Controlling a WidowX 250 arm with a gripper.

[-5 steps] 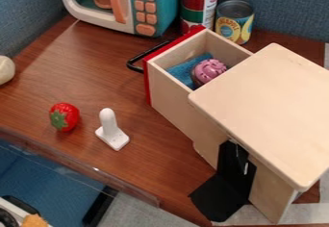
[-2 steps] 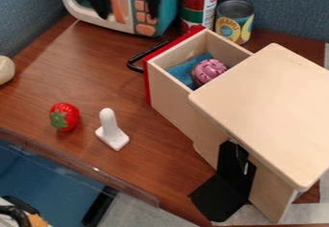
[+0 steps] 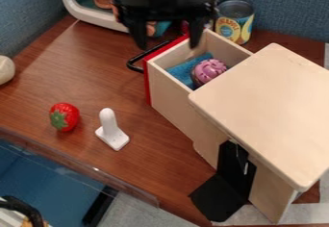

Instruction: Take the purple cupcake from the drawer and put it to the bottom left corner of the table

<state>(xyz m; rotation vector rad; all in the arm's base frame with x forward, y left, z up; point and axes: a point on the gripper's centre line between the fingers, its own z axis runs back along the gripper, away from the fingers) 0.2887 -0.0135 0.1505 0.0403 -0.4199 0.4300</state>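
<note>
Purple cupcake (image 3: 209, 70) sits in the open drawer (image 3: 170, 98) with a blue cloth (image 3: 182, 70). The black pincer (image 3: 167, 44) is spread wide, up near the drawer's red front. A red strawberry (image 3: 67, 114) is on the brown surface (image 3: 106, 79).

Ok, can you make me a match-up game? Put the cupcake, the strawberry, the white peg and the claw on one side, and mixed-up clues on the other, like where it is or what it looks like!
Things:
1. cupcake
2. strawberry
3. white peg
4. claw

Clues:
A. red with a green top
B. black, with its fingers apart
C. inside the open drawer
D. standing up on a flat base

Right pairs: 1-C, 2-A, 3-D, 4-B
</note>
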